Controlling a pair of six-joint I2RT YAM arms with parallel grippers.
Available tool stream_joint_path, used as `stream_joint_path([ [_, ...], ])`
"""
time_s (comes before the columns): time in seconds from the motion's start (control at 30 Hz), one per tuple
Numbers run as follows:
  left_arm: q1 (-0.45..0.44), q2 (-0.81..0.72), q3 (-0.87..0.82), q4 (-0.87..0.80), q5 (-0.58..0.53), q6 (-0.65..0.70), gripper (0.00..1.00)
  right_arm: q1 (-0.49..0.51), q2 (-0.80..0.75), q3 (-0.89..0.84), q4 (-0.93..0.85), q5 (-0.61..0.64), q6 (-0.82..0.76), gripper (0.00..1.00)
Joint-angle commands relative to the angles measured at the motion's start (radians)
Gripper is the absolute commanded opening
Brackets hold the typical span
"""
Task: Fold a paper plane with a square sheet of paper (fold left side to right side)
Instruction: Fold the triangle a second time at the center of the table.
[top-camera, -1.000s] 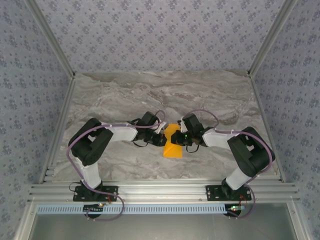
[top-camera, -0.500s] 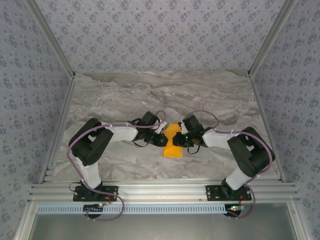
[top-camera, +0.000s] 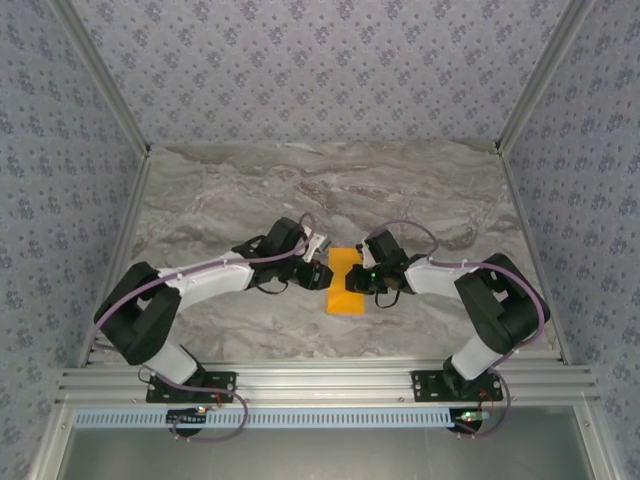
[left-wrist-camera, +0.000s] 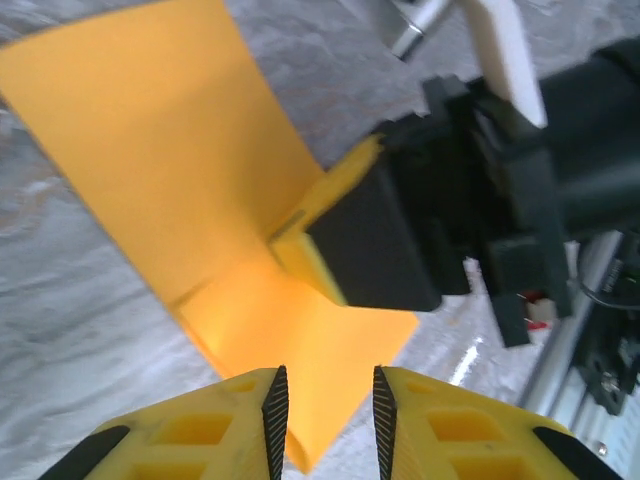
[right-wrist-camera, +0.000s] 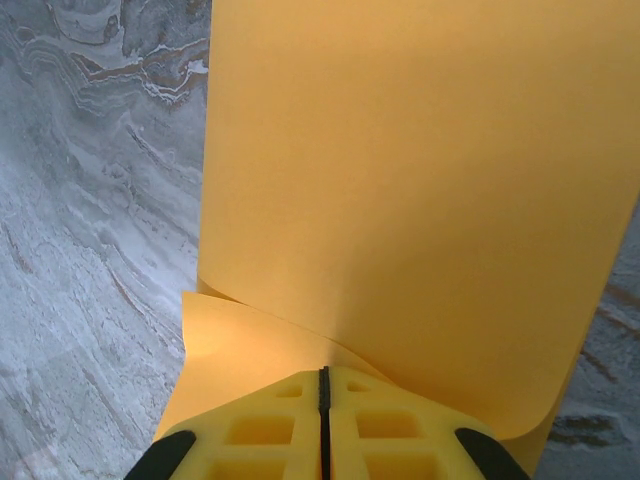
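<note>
- Left gripper (top-camera: 318, 270) is released. In its own wrist view (left-wrist-camera: 325, 405) the two yellow fingers (left-wrist-camera: 190, 435) stand parted, with a plain gap between their dark ridged pads and nothing clamped there.
- Right gripper (top-camera: 358, 278) is clenched. In its wrist view (right-wrist-camera: 323, 385) the yellow fingers meet along one thin dark seam.
- The square sheet of paper (top-camera: 346, 298), plain orange-yellow, lies on the grey marbled surface (top-camera: 300, 190) directly under the right gripper's tips. In the overhead view it reaches both to the far side and to the near side of that gripper.
- The right gripper's tips rest on the paper. I cannot tell whether a layer is nipped between them or only pressed down.
- From the right gripper's tips one broad layer of the paper (right-wrist-camera: 420, 180) spreads nearly flat before the wrist camera. A lower layer lies flat beneath it, against the surface (right-wrist-camera: 90, 200).
- Seen from the left wrist, the right gripper (left-wrist-camera: 300, 238) touches the paper (left-wrist-camera: 170, 130) where a crease runs across it.
- A corner of the paper shows through the left gripper's gap, just beyond its fingertips, with the surface (left-wrist-camera: 60, 330) beside it. Whether those fingertips touch the sheet is unclear.
- The left gripper sits just beside the right gripper, on its left, facing it across the paper.
</note>
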Motion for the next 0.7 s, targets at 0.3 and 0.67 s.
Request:
stream_joint_path([
  [0.3,-0.107,0.138,-0.002,0.103,0.106,-0.089,0.31,0.004,0.035,-0.002,-0.084,0.042,-0.017,0.1],
  [0.67,-0.109,0.189,-0.014,0.087,0.054,-0.076,0.31,0.004,0.035,0.004,-0.1,0.045,-0.023,0.1],
])
